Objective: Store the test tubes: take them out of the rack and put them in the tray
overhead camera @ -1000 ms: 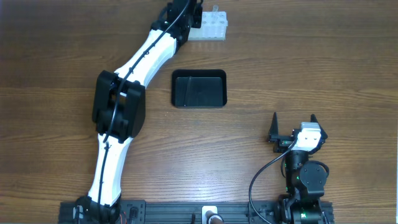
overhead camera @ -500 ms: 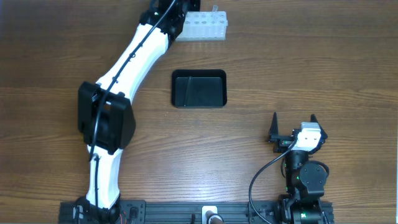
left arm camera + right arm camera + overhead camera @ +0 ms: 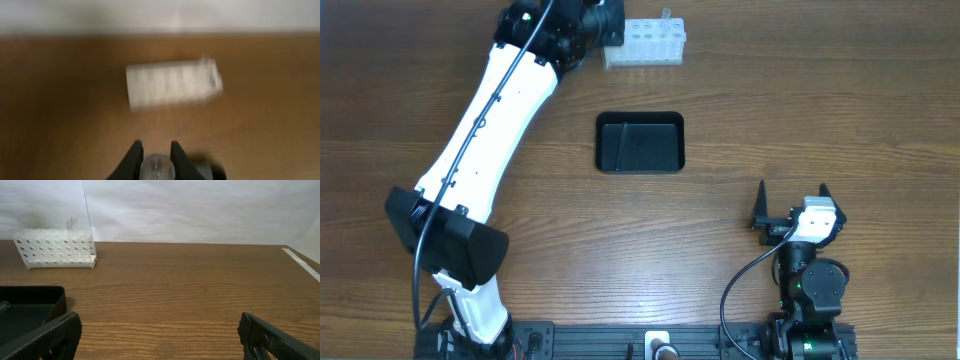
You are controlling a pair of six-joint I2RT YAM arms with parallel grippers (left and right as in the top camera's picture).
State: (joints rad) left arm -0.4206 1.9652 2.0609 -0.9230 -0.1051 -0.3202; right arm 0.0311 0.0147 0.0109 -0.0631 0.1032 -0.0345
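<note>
The left gripper (image 3: 155,146) has its two dark fingers closed on a clear glass test tube (image 3: 156,168), whose round end shows between them in the left wrist view. From above, this gripper (image 3: 603,22) sits at the far side of the brown wooden table (image 3: 820,90), just beside the left end of the white perforated plastic rack (image 3: 645,45). In the left wrist view the rack (image 3: 172,84) is apart from the held tube, with bare wood between them.

One more clear tube (image 3: 666,15) stands upright in the rack near its right end; the right wrist view shows it rising above the top of the rack (image 3: 55,247).

The black rectangular plastic tray (image 3: 640,116) lies on the table nearer the arm bases than the rack, apart from it. A faint pale streak crosses its floor; I cannot tell what it is.

The right gripper (image 3: 790,208) is held above the table near its own base, well apart from tray and rack, its fingers spread wide with nothing between them.
</note>
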